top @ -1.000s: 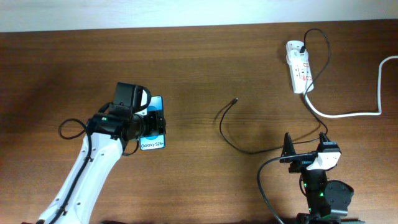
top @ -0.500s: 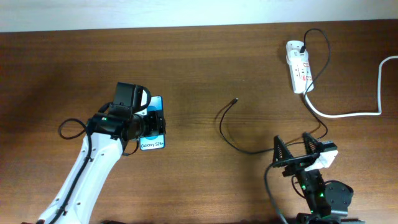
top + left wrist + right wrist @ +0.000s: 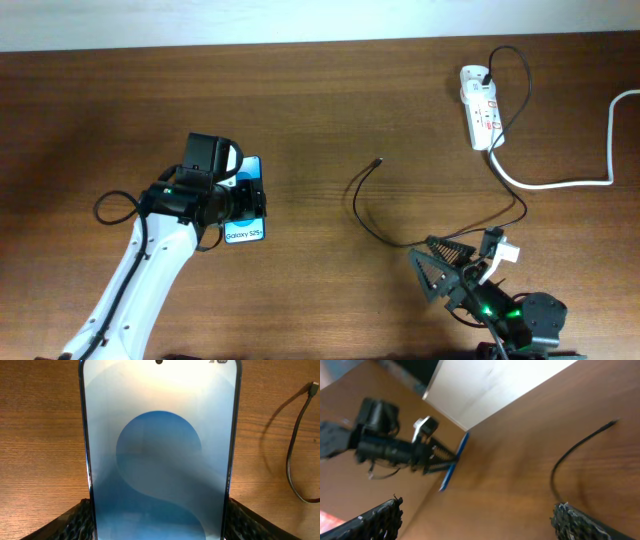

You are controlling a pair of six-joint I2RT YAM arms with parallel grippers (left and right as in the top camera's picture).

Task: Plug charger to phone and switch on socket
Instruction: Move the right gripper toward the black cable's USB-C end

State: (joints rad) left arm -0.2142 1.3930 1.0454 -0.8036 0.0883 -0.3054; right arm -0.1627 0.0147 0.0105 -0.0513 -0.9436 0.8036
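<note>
Slick phone (image 3: pixel 159 450) clamped edgewise in the left claw (image 3: pixel 160 522); right claw (image 3: pixel 477 520) gapes empty. Limp charger (image 3: pixel 289 455): pinch just behind its tip.

A dark brown wooden table (image 3: pixel 330 110) with fine grain fills nearly the whole overhead view. Along its far edge runs a plain white strip (image 3: pixel 300 20); whether it is wall or floor cannot be told. The light is soft, dimmer towards the table's far left corner

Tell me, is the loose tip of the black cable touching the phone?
Apart. The overhead view shows a wide stretch of bare table between the cable tip and the phone.
</note>
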